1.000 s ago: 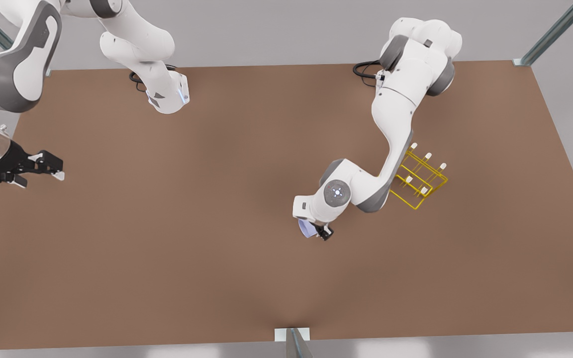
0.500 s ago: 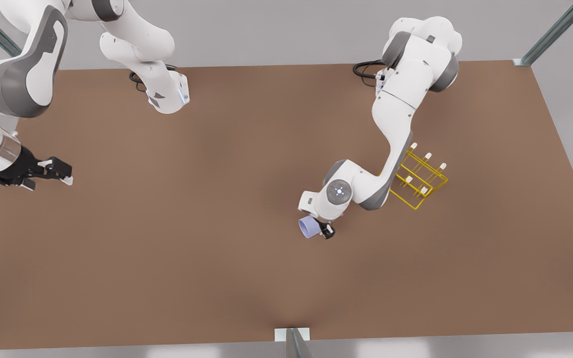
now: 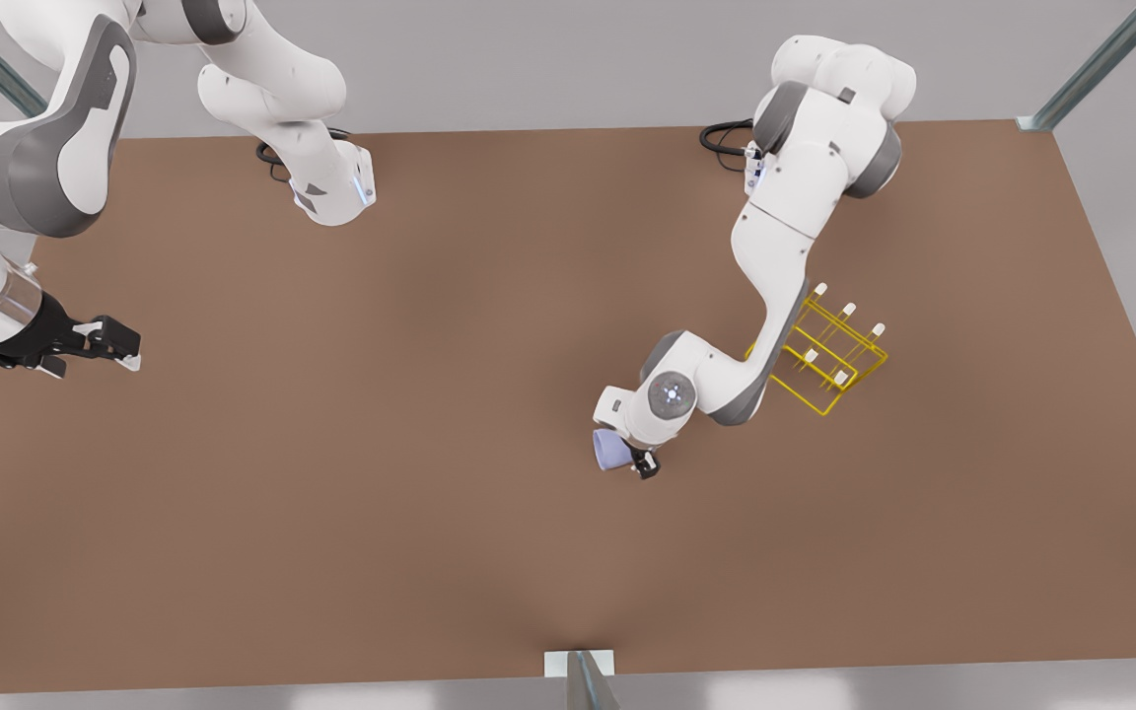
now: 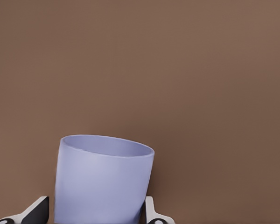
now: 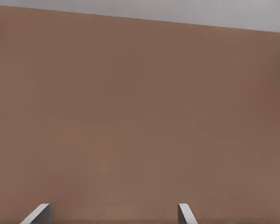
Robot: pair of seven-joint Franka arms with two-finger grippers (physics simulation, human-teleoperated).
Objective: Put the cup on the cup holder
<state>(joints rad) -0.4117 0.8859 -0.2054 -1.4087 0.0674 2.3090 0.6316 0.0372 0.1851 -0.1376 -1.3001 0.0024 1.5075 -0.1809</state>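
Note:
The lavender-blue cup (image 3: pixel 609 451) is near the table's middle, held between the fingers of my left gripper (image 3: pixel 629 460), which is shut on it. The left wrist view shows the cup (image 4: pixel 102 182) slightly tilted, its open rim facing away from the wrist, with a fingertip on either side of it in my left gripper (image 4: pixel 94 211). The yellow wire cup holder (image 3: pixel 829 355) with white-tipped pegs stands to the front view's right, partly behind that arm. My right gripper (image 3: pixel 119 350) waits open at the front view's left edge; its fingers frame bare table around the right gripper (image 5: pixel 113 212).
The brown table (image 3: pixel 381 513) stretches wide around the cup. The left arm's forearm (image 3: pixel 775 296) passes over the left corner of the holder. Metal frame posts stand at the far corners, and a bracket (image 3: pixel 578 666) sits at the near edge.
The left wrist has turned a little with the cup, which stays at about the same spot. The right gripper has drifted slightly toward the front view's right.

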